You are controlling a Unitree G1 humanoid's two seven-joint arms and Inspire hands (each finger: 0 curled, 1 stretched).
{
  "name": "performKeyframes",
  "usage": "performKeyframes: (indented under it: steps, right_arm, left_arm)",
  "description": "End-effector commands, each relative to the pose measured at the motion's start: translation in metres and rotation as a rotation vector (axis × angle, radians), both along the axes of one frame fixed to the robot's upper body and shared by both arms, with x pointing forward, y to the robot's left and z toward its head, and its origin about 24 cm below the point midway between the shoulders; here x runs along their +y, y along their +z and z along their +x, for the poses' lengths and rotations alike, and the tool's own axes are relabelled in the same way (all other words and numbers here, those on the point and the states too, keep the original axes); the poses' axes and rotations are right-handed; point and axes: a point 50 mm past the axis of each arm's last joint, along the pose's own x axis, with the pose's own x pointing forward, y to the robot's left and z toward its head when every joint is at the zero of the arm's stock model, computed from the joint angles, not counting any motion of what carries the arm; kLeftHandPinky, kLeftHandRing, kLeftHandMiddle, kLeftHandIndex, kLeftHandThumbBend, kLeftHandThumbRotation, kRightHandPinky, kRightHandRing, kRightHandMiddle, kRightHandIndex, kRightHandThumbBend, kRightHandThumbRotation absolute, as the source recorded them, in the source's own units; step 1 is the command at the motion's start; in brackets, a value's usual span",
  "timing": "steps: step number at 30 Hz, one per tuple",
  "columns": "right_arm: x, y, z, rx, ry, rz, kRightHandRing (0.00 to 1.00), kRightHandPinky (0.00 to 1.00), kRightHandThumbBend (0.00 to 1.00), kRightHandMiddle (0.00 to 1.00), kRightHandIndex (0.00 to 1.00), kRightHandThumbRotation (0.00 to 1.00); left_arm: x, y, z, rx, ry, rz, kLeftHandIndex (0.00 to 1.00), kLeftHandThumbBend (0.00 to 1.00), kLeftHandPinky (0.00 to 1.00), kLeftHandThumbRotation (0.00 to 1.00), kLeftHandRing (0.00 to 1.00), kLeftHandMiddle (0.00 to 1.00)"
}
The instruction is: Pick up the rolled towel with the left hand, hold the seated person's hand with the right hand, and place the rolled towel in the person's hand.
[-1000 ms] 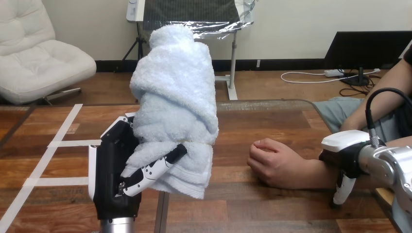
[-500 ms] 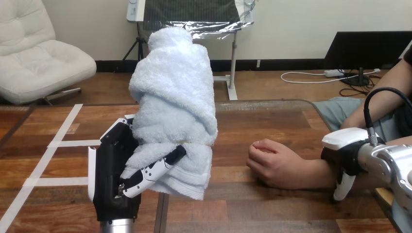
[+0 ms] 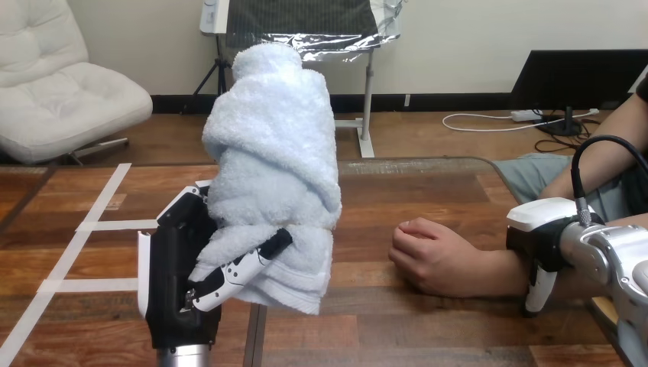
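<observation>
Towel (image 3: 273,153), rolled and upright, in left hand (image 3: 174,275), fingers (image 3: 238,267) curled round its lower end.

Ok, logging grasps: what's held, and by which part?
The left hand grips the rolled towel round its lower end; whether the right hand holds the person's forearm cannot be told.

The towel (image 3: 271,153) is thick, fluffy terry cloth, pale and matt, with a flatter woven band near its lower end. The left hand (image 3: 179,283) looks like smooth black plastic with a slight gloss and shiny white shells. The right hand (image 3: 539,245) has a glossy white shell, and the right forearm (image 3: 611,256) is smooth silver metal. The table (image 3: 428,191) is grained, varnished wood with a soft sheen. Matt pale tape (image 3: 99,199) lies toward its left edge.
</observation>
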Motion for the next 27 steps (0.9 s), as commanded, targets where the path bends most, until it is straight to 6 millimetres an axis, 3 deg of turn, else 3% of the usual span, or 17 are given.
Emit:
performKeyframes:
  steps: [1,7,16,27]
  right_arm:
    - [0.0009,-0.0244,-0.0109,0.075,0.001,-0.015,0.31,0.20,0.67,0.45,0.54,0.16]
    - [-0.0005,-0.0254,-0.0122,0.044,0.016,0.000,0.30,0.18,0.65,0.44,0.52,0.14]
    - [-0.0026,-0.0236,-0.0135,-0.026,0.013,0.061,0.30,0.18,0.64,0.43,0.49,0.02]
    - [-0.0071,-0.0166,-0.0142,-0.117,-0.024,0.150,0.29,0.18,0.67,0.40,0.43,0.00]
  left_arm:
    - [-0.0147,0.0231,0.0104,-0.122,-0.003,-0.056,0.50,0.61,0.28,0.03,0.35,0.41]
    - [-0.0141,0.0230,0.0104,-0.119,0.005,-0.052,0.50,0.60,0.27,0.03,0.35,0.41]
    - [-0.0136,0.0227,0.0106,-0.115,0.007,-0.048,0.50,0.60,0.27,0.03,0.35,0.41]
    - [-0.0131,0.0208,0.0105,-0.103,-0.006,-0.053,0.50,0.61,0.29,0.02,0.36,0.41]
